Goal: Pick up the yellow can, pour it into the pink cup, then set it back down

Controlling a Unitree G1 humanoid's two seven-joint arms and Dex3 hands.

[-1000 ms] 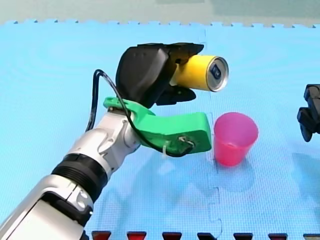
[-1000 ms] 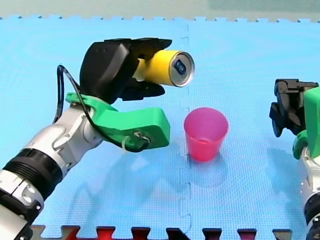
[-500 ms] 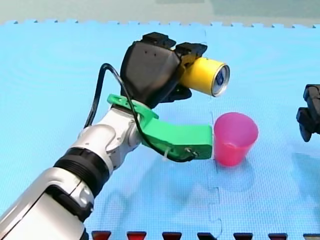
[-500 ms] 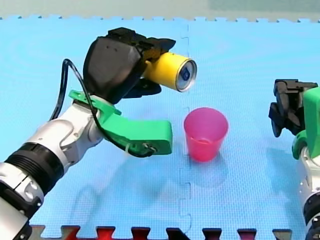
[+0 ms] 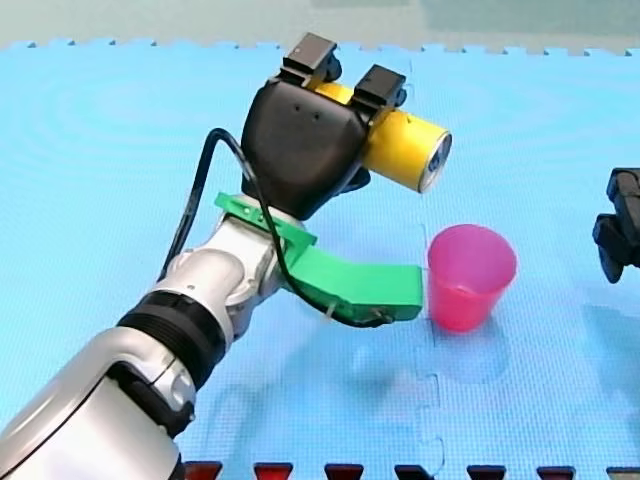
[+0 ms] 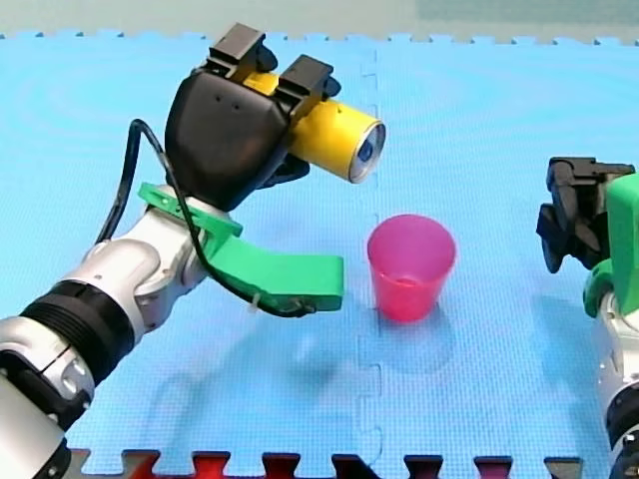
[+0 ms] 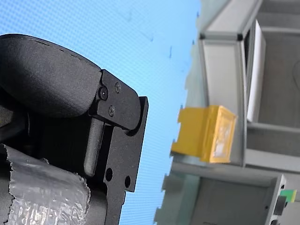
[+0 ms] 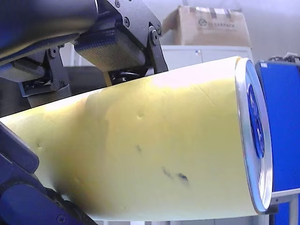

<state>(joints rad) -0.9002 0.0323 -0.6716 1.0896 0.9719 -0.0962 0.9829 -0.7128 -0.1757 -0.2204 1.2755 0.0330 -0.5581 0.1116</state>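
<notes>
My left hand is shut on the yellow can, holding it in the air up and to the left of the pink cup. The can lies nearly on its side, its silver top tipped down and to the right toward the cup. The cup stands upright on the blue mat, with the green wrist bracket just to its left. In the second wrist view the can lies under two padded fingers. My right hand hangs at the right edge, apart from the cup.
Blue foam mat covers the whole surface, with a puzzle seam running under the cup. Red tabs line the near edge. In the first wrist view a yellow box sits beyond the mat's edge by grey frames.
My left wrist has rolled, bringing the fingers on top of the can and tipping the can's top lower toward the cup. The cup and right hand have stayed put.
</notes>
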